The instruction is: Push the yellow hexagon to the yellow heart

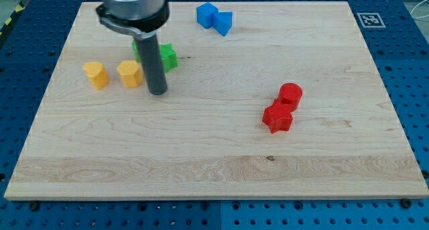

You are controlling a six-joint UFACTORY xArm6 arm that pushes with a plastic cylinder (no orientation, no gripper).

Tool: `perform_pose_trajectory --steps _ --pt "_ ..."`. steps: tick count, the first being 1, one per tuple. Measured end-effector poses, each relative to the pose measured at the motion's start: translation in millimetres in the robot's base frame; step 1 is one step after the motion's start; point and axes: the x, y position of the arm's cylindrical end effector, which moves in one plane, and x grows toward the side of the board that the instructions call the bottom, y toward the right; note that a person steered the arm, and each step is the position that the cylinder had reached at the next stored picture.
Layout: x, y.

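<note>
The yellow hexagon (129, 74) sits on the wooden board at the view's left, a short gap to the right of the yellow heart (96, 75). The two do not touch. My tip (157, 92) is down on the board just right of the hexagon, slightly lower in the view, with a small gap between rod and block.
Two green blocks (167, 57) lie behind the rod, partly hidden by it. Two blue blocks (214, 17) sit at the view's top. A red cylinder (291, 94) and a red block (277, 117) touch each other at the view's right. The board's (221, 169) edges frame all.
</note>
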Motion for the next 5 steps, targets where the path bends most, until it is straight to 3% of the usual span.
perform_pose_trajectory --steps 5 --pt "-30.0 -28.7"
